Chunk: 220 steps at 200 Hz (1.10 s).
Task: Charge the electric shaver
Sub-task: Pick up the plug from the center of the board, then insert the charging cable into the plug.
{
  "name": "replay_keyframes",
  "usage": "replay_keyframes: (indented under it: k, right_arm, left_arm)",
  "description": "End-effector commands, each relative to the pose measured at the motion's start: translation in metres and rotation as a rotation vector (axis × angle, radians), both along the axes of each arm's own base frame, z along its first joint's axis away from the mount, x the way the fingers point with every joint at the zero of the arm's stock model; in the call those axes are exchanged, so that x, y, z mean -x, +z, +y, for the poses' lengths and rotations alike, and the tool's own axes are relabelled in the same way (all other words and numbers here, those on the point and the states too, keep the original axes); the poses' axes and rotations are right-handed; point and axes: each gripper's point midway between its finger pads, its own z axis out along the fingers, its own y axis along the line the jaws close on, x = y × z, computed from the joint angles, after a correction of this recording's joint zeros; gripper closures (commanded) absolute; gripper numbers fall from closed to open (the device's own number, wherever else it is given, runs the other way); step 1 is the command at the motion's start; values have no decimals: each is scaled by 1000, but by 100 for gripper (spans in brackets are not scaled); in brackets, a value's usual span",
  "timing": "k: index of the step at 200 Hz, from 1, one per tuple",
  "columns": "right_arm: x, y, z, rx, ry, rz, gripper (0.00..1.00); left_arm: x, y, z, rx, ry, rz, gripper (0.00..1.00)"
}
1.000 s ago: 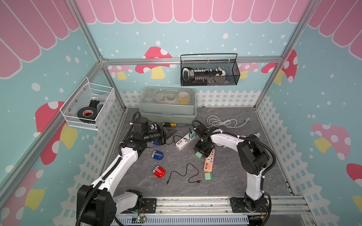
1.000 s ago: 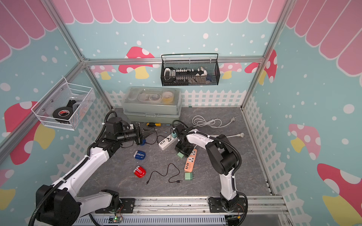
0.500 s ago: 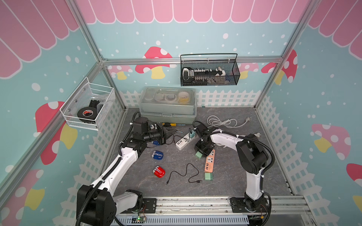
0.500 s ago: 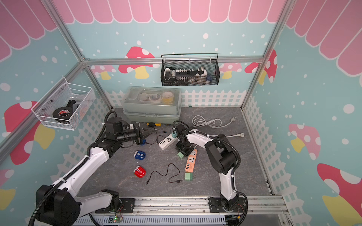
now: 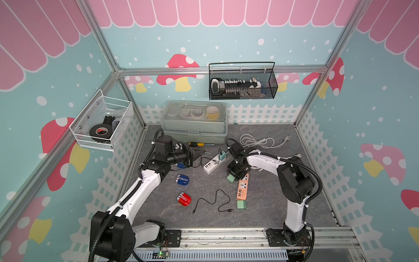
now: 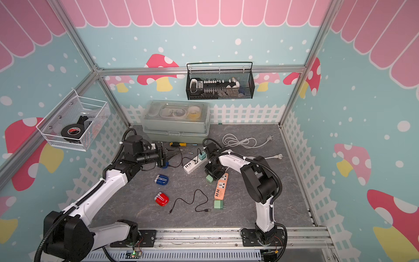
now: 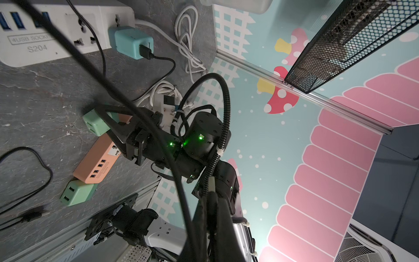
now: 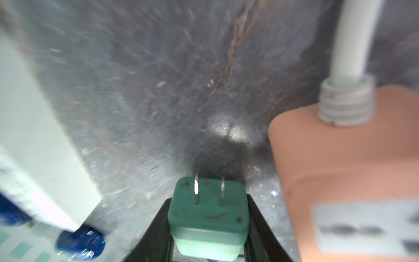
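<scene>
**A:** So where were the shavers?

**B:** The blue shaver (image 5: 182,180) and the red shaver (image 5: 184,199) both lay loose on the table (image 5: 260,204), well apart from the right tool (image 8: 208,200). That one was clamped on the green adapter (image 8: 207,226), prongs out, just beside the orange power strip (image 5: 242,187).

**A:** And the left tool (image 5: 200,152)?

**B:** Pinched fully closed, with a black cable (image 7: 99,76) running right by it. Couldn't tell if it was gripping it.
</scene>
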Motion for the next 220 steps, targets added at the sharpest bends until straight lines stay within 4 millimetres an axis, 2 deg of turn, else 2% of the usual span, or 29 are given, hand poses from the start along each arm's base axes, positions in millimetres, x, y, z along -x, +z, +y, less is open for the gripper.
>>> replay_keyframes:
  k: [1,33,56,77,89,120,148,196,220]
  right_arm:
    - [-36,80,-1,-130,-13,-257,100]
    - [-61,166,-11,-304,-54,-515,100]
    - [-79,229,-9,-531,-102,-763,100]
    - [-83,268,-15,-682,-143,-933,100]
    - [-84,285,-18,-746,-147,-1002,100]
    - [-80,315,-19,-874,-131,-1109,100]
    - [-73,332,-20,-945,-114,-1186,100]
    - [-66,344,-21,-1085,-98,-1298,100]
    - [-68,348,-20,-1157,-101,-1319,100]
  left_arm:
    - [-6,26,-8,16,-24,-82,100]
    - [-20,50,-21,67,-12,-178,100]
    - [-29,76,-31,127,-13,-285,100]
    - [-32,101,-42,175,-41,-407,100]
    - [-32,109,-45,187,-53,-456,100]
    - [-27,118,-49,174,-73,-579,100]
    - [-18,123,-52,151,-82,-681,100]
    - [-7,131,-54,159,-51,-821,100]
    - [-9,130,-58,160,-53,-820,100]
